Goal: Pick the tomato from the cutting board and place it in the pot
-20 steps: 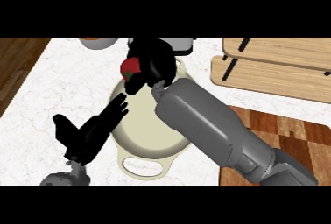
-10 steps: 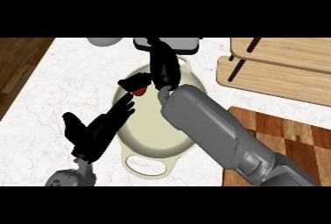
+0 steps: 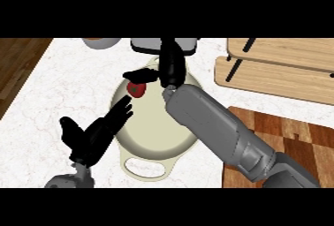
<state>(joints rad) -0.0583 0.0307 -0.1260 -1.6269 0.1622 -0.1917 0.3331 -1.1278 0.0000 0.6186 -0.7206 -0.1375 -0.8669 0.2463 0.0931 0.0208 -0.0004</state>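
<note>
The right hand [image 3: 171, 66] stood open at upper centre, fingers straight and thumb spread leftward, with the tomato [image 3: 137, 89] just under the thumb inside the cream pot's [image 3: 153, 132] upper-left part, while the left hand [image 3: 90, 137] rested open at lower left.

One tomato [image 3: 136, 89], one pot [image 3: 154, 132], two hands [image 3: 93, 135] [image 3: 171, 66]

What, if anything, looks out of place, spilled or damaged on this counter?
Nothing stands out. The tomato shows within the pot, by its left rim, just under the right robot hand; the left robot hand is open at the pot's left side.
</note>
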